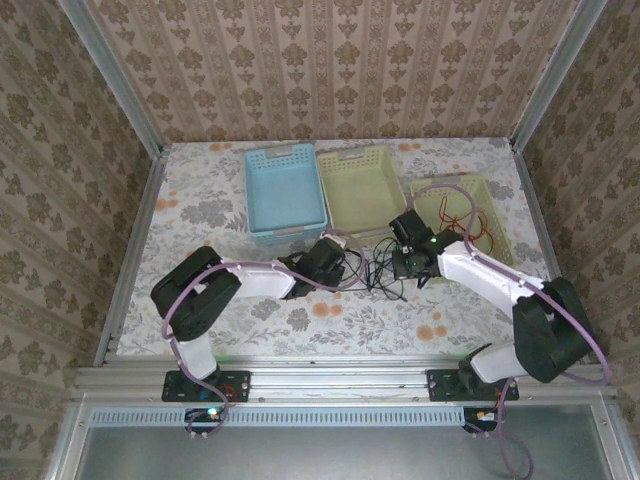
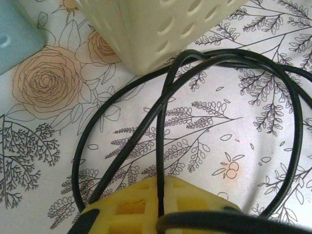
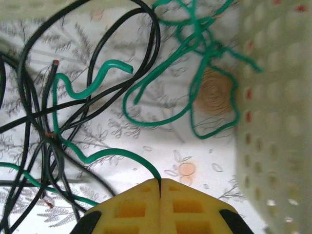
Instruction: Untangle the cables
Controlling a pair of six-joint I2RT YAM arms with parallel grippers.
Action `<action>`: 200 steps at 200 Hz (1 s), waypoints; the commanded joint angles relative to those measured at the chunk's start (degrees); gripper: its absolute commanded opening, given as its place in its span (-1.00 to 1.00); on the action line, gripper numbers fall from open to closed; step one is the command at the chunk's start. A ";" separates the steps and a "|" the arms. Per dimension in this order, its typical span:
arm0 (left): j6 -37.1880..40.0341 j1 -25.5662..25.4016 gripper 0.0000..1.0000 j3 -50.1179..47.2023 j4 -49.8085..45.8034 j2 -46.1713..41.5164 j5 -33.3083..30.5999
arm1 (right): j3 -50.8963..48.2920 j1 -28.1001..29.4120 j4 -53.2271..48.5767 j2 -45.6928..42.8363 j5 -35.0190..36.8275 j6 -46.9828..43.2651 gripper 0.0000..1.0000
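The tangle (image 1: 378, 275) is seen on the surface (image 1: 230, 200) just in front of the middle basket (image 1: 360, 152), directly between the two arms. Some red cables (image 1: 452, 215) are lying apart in the right basket (image 1: 500, 215). The left fingers (image 2: 141, 204) are pressed together on a black cable (image 2: 165, 97), one strand of which is nipped in the seam between the pads. From there it is carried straight ahead towards the basket wall, with wide black loops spread to either side. The right fingers (image 3: 151, 195) are likewise shut, and a green cable (image 3: 114, 63) is caught at their tips. It is led away from them in bends towards the crossing of black strands (image 3: 48, 141), which lies to the robot's left of those fingers. The knot is thus bracketed, with the black strand held on its left side and the green one on its right, and neither arm is clearly nearer to it. The line between the two grips runs left to right across the surface, and it is judged that the coming move turns on this line. If the grips are drawn apart along it, the green cable should be slid out through the black loops. It cannot be told whether the green is wound round the black strands or merely laid over them, so tightening of the knot is to be watched for.
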 commanded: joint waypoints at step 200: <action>9.22 1.96 1.00 -0.81 -1.41 -6.97 37.75 | -7.85 0.68 15.20 -6.13 -16.40 -3.15 -1.00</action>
